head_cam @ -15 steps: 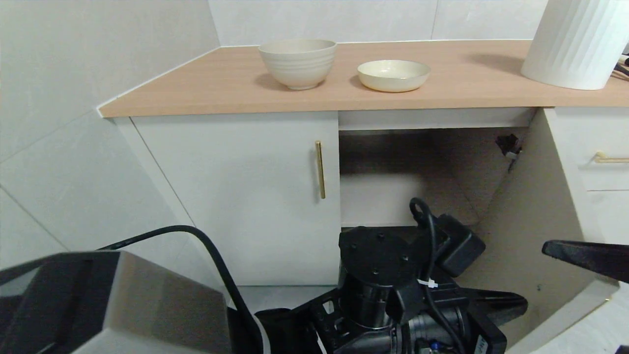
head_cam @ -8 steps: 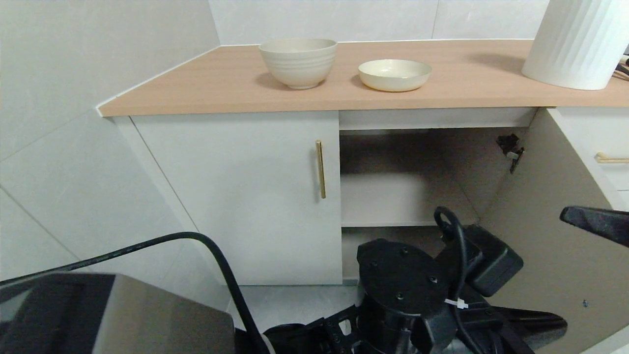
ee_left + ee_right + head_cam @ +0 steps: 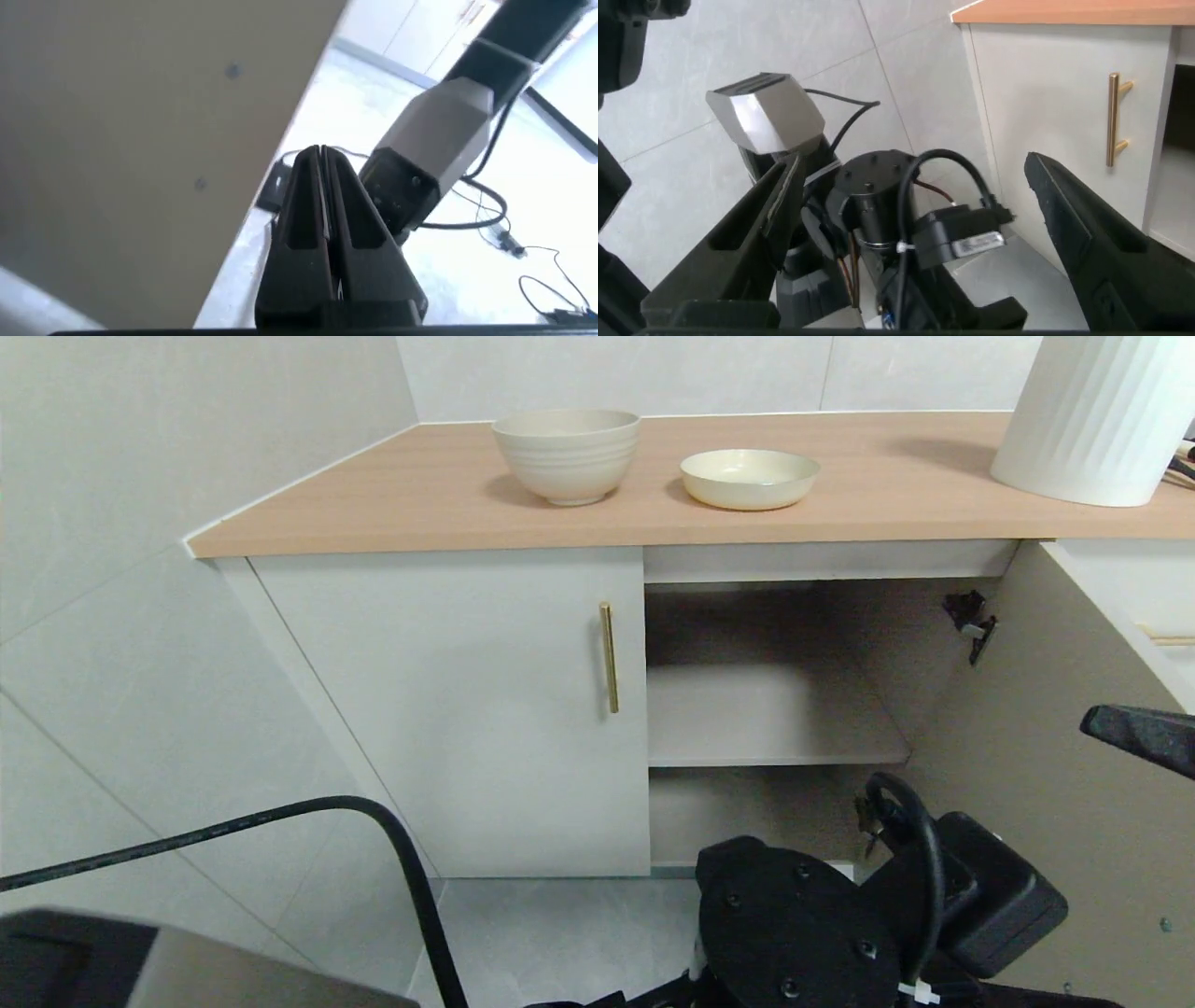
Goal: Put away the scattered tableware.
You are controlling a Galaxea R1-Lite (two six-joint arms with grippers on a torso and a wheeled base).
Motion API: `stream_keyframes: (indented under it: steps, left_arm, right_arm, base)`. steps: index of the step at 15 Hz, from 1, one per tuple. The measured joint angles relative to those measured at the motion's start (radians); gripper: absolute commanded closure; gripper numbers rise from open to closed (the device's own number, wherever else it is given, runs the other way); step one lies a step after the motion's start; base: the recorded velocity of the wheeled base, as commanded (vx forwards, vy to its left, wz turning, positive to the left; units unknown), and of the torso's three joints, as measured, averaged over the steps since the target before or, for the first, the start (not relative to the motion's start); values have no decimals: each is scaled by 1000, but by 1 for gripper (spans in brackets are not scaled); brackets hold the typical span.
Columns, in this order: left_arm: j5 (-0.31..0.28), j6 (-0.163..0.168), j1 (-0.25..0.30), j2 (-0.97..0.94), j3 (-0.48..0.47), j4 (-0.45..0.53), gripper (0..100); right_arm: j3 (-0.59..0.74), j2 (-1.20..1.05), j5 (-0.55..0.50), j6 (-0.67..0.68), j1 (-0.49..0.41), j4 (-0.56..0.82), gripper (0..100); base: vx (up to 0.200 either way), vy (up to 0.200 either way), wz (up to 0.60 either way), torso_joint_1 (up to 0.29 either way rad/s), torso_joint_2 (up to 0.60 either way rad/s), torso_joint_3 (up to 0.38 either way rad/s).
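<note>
Head view: deep bowl (image 3: 566, 453) and shallow bowl (image 3: 750, 478) on counter (image 3: 373, 513), 12 o'clock, well above the grippers; right gripper (image 3: 915, 163) wide, likely nearer; left gripper (image 3: 322, 159) pinched shut, empty.

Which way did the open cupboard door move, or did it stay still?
Yes, it moved. The cupboard door swung wider open, to the right: its top edge now reaches the gold drawer handle it stood clear of before.
</note>
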Motion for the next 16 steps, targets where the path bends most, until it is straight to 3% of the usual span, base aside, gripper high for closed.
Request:
stream_keyframes:
  steps: [3,6,9,11,13,16]
  left_arm:
    - [46,1,41,-11,17,0,100]
    - [60,2,156,-67,79,0,100]
    - [61,5,393,-181,164,25,100]
    - [60,7,514,-286,229,101,100]
    - [60,7,630,-418,278,284,100]
    - [61,8,799,-613,303,503,100]
  right_arm:
    - [1,15,-1,2,0,4,0]
    - [-2,56,-18,3,-3,4,0]
    - [-47,158,-85,2,-11,0,0]
    - [-87,237,-103,2,-20,4,0]
    - [-124,324,-127,0,-62,11,0]
    - [-182,459,-207,-1,-197,19,0]
  base:
    - [0,0,0,0,0,0]
    - [0,0,0,0,0,0]
    - [0,0,0,0,0,0]
    - [0,0,0,0,0,0]
    - [0,0,0,0,0,0]
    - [0,0,0,0,0,0]
